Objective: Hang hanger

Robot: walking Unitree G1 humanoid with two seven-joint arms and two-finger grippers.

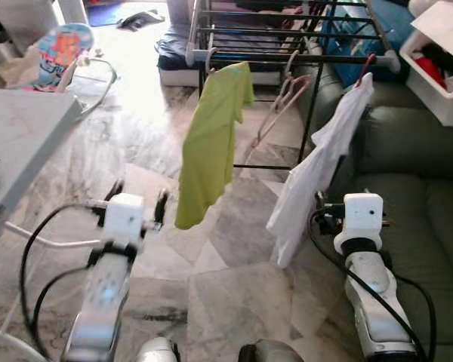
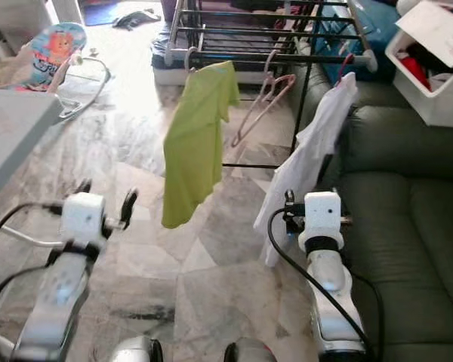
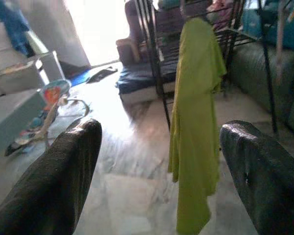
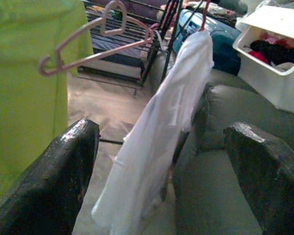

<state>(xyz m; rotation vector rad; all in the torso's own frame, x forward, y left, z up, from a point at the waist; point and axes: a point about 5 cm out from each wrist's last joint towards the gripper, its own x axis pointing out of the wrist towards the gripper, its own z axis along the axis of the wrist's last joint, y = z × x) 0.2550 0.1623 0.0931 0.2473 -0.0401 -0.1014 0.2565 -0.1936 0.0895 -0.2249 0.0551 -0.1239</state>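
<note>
A black drying rack (image 1: 287,57) stands ahead of me. From its front rail hang a lime green shirt (image 1: 211,143), an empty pink hanger (image 1: 283,102) and a white shirt (image 1: 317,166) on a red hanger (image 1: 365,66). My left gripper (image 1: 138,194) is held low in front of the green shirt, open, with nothing between its fingers. My right gripper (image 4: 161,128) is open too and holds nothing. It sits just to the right of the white shirt's lower part and faces the white shirt (image 4: 161,127) and the pink hanger (image 4: 98,44).
A dark green sofa (image 1: 423,196) runs along the right, with a white bin of clothes (image 1: 445,68) on its back. A white table (image 1: 15,143) juts in at the left, and a baby bouncer (image 1: 60,49) stands behind it. Marble floor lies between me and the rack.
</note>
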